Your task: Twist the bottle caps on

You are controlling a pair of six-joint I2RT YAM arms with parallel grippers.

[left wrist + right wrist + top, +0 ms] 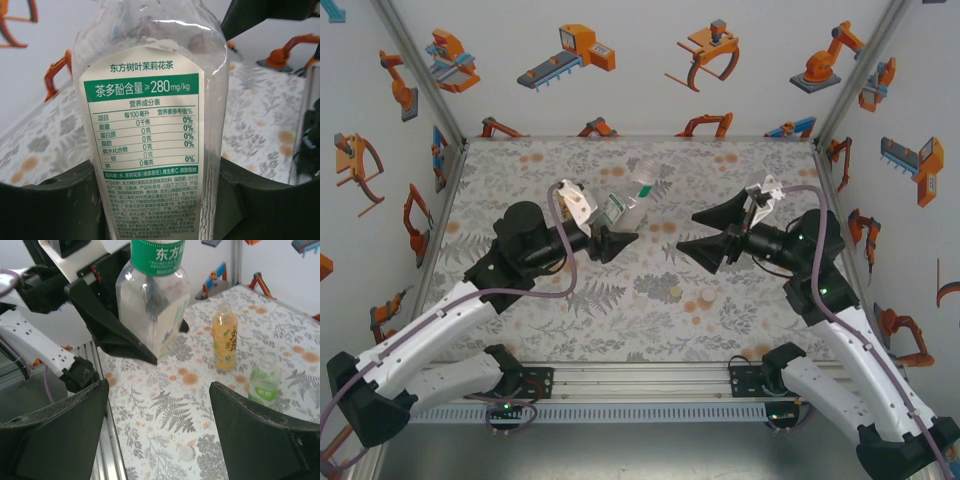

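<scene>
- The left gripper (613, 240) is clamped on the slim clear bottle (625, 205) with the green-and-white label, just left of centre in the overhead view; the left wrist view has the label (145, 135) between the two dark fingers (45, 210), which press on its lower part
- In the right wrist view this bottle (152, 305) sits at upper centre and seems to be held off the flowered table (520, 180); its neck points to the upper middle of the overhead view and has a cap on it
- The right gripper (705, 235) hangs right of centre with its jaws apart and nothing between them, facing the held bottle
- Two loose caps lie on the table at lower centre of the overhead view, below the right gripper: a yellow-green cap (672, 291) and, just beside it, a white cap (708, 297)
- An amber bottle (224, 335) and a short green-tinted bottle (264, 380) stand at the right of the right wrist view, near each other and well apart from the held one
- Judged step: the bottle is presented for capping and its cap is already on and being tightened
- The next move calls for the right gripper to close on the held bottle's cap again and turn it while the left grip resists the twist
</scene>
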